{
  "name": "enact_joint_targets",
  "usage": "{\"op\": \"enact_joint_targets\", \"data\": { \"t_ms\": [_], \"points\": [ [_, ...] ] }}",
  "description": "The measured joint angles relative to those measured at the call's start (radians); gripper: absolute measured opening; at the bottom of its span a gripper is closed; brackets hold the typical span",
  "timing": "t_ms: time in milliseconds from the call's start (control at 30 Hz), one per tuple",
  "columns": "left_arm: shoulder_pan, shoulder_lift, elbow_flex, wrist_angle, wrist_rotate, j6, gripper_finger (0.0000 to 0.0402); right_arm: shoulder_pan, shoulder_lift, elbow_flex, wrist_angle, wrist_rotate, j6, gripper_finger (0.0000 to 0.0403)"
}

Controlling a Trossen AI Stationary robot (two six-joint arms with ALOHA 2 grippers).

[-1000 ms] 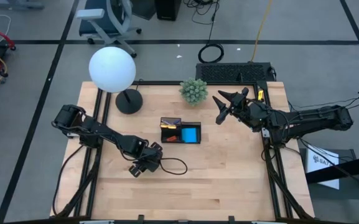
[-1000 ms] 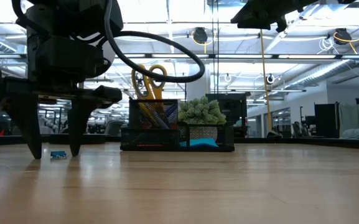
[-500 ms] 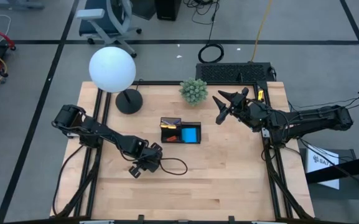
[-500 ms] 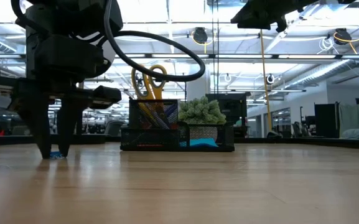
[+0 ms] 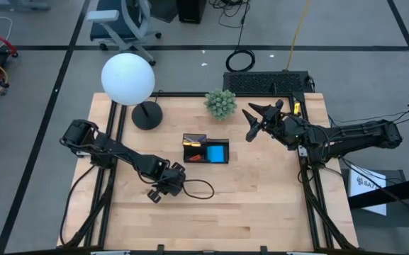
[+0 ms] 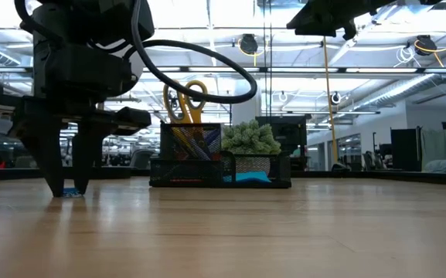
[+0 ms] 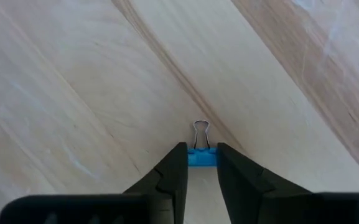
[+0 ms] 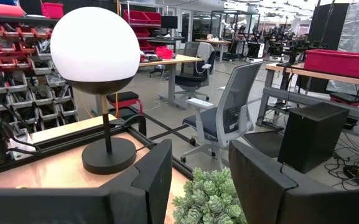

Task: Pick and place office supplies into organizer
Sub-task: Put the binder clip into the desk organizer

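Observation:
A small blue binder clip [image 7: 202, 157] with a wire handle lies on the wooden table [image 5: 261, 205], near its left front. My left gripper [image 7: 201, 155] stands over it, pointing down, shut on it; the low view shows the left gripper [image 6: 68, 188] down at the tabletop. The black organizer [image 5: 205, 150] sits mid-table and holds a blue note pad [image 5: 217, 152] and yellow-handled scissors [image 6: 185, 96]. My right gripper [image 5: 255, 122] hangs open high over the table's far right, with nothing between its fingers. My left gripper pinches the clip's blue body [image 7: 202, 160] between its two fingertips [image 7: 178, 163]. The fingers come from above, pointing steeply down. The clip rests on the table, and its wire handle [image 7: 201, 130] sticks out flat beyond the fingertips.
A lamp with a white globe [image 5: 127, 79] and round black base [image 5: 147, 115] stands at the far left. A green spiky plant ball [image 5: 220, 103] sits behind the organizer. A black cable loop [image 5: 198, 189] trails from the left wrist over the table.
My left gripper has shut: its two fingers, which stood apart on either side of the blue clip, have come together on it. The clip still lies on the table in the same place.

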Motion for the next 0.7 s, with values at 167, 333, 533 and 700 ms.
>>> {"op": "enact_joint_targets", "data": {
  "t_ms": [167,333,533,700],
  "points": [
    [0.000,0.003,0.039,-0.039,-0.007,0.004,0.0091,0.000,0.000,0.000,0.000,0.000,0.000,0.0153],
    [-0.001,0.007,0.067,-0.062,-0.055,0.008,0.0091,0.000,0.000,0.000,0.000,0.000,0.000,0.0153],
    [-0.003,0.005,0.088,-0.096,-0.090,0.014,0.0092,0.000,0.000,0.000,0.000,0.000,0.000,0.0153],
    [-0.002,0.004,0.123,-0.132,-0.104,0.019,0.0092,0.000,0.000,0.000,0.000,0.000,0.000,0.0153]
  ]
}}
